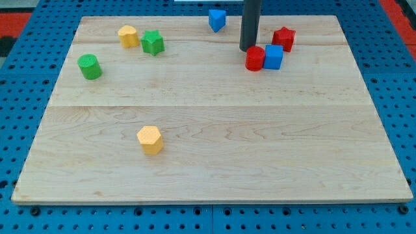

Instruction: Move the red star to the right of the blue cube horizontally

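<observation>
My tip (247,49) sits on the wooden board (214,162) near the view's top, right of centre; rod comes straight down from the top edge. No jaws on this rig, just the bare rod, so nothing is held. Tip is just to the view's left of and slightly above the red cylinder (255,58), very close; can't tell if it actually touches. Red cylinder touches the blue cube (273,57) on the cube's left side. Red star (283,38) is just above the blue cube, offset a bit to the view's right, near or touching the cube's top corner; contact unclear. So the star is up and right of the cube, not level with it. Tip is well left of the star, with the cylinder and cube between. Other blocks: blue triangular block (217,19) at the top edge, left of the rod; green star (153,43) and yellow block (128,36), shape roughly hexagonal, side by side at upper left; green cylinder (90,67) farther left and lower; yellow hexagonal block (150,140) alone at lower left-centre, well apart from everything.
</observation>
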Controlling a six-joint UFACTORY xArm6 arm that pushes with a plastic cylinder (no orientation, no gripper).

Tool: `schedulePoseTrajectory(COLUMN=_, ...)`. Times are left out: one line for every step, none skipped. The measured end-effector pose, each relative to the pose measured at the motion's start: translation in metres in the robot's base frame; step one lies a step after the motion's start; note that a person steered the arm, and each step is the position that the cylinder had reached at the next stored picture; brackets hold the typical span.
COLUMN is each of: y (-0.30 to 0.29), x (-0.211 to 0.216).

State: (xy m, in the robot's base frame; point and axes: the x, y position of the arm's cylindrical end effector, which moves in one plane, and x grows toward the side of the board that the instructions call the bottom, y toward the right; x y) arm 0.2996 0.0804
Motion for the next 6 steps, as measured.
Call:
schedulePoseTrajectory(y=0.013, x=-0.009)
schedulePoseTrajectory(y=0.019, x=-0.029)
schedulePoseTrajectory(y=0.055, x=-0.052)
schedulePoseTrajectory(y=0.076, x=-0.059)
schedulePoseTrajectory(y=0.109, x=-0.036)
schedulePoseTrajectory(y=0.113, x=-0.002)
